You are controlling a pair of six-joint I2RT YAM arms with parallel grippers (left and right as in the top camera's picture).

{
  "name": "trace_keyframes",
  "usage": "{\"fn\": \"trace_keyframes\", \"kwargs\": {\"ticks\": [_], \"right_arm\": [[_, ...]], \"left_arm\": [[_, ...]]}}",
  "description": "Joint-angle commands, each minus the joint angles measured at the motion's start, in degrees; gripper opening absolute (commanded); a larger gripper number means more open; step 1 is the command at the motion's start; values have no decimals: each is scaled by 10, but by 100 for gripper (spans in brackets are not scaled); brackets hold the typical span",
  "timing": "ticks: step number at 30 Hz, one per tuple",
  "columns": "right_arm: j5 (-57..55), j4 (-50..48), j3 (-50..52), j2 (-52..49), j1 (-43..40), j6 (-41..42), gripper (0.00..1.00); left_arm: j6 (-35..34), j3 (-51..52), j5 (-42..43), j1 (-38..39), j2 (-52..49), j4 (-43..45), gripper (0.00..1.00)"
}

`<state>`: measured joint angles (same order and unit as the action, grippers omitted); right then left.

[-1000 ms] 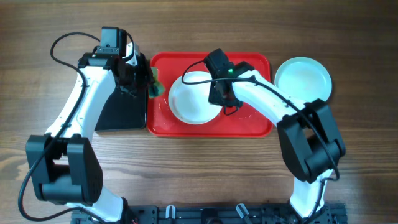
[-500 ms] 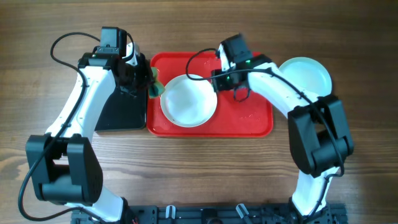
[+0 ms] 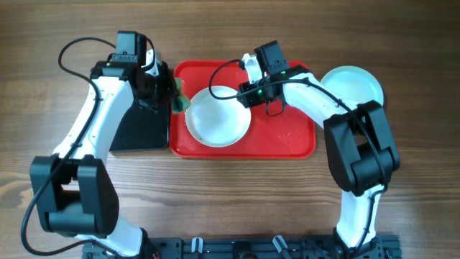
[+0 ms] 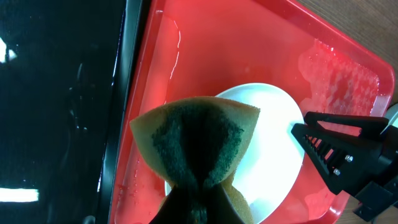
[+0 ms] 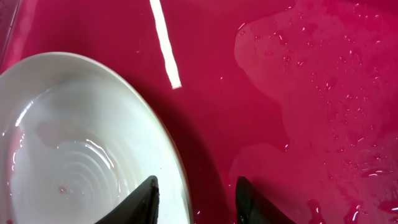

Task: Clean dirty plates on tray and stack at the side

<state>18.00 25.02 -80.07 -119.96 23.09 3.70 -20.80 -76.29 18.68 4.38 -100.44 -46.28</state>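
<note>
Large red rectangular plastic tray (image 3: pixel 287 137) sits mid-table toward the far edge. A smaller black rectangular tray (image 3: pixel 140 129) butts against its left side.

White round shallow plate (image 3: pixel 218 119) lies flat in the left half of the red tray. It looks wiped, with a wet sheen and no red streaks visible.

Pale mint-blue round plate (image 3: pixel 356 86) is on the table just off the red tray's right edge. Can't tell if it's one plate or a stack.

Left claw (image 4: pixel 196 205) is clamped on a folded yellow-green sponge (image 4: pixel 196 143) at the white plate's left rim, over the red tray's left edge. Contact with the plate is unclear.

Right claw (image 5: pixel 196 199) is partly open, straddling the white plate's right rim — one finger over the plate, the other over the tray, gripping nothing.

Water film and droplets cover the red tray's floor right of the plate.
</note>
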Motion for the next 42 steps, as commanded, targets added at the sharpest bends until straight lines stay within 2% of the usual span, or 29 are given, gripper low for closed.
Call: {"fn": "trace_keyframes", "kwargs": {"ticks": [1,5,11,18,21,27,36,39,42], "right_arm": [[11,-6,-10,-17,2,30,33],[11,-8,-10,-33,3,85,17],[-18,10,-10,-36,18,135,5],[-126,104,-10,-31,18,366,4],[-134,132,-10,-20,17,401,4],[-134,169,-10,-7,17,402,4],[-143,175,-10,-7,17,397,4],[-147,173,-10,-7,17,397,4],[-146,172,-10,-7,17,388,4]], "left_arm": [[9,3,-3,0,2,2,4],[9,3,-3,0,2,2,4],[9,3,-3,0,2,4,4],[9,3,-3,0,2,4,4],[9,3,-3,0,2,5,4],[4,9,-23,12,-3,43,4],[-56,29,-115,93,-60,108,4],[-55,29,-141,121,-84,110,4],[-21,29,-147,145,-103,109,4]]}}
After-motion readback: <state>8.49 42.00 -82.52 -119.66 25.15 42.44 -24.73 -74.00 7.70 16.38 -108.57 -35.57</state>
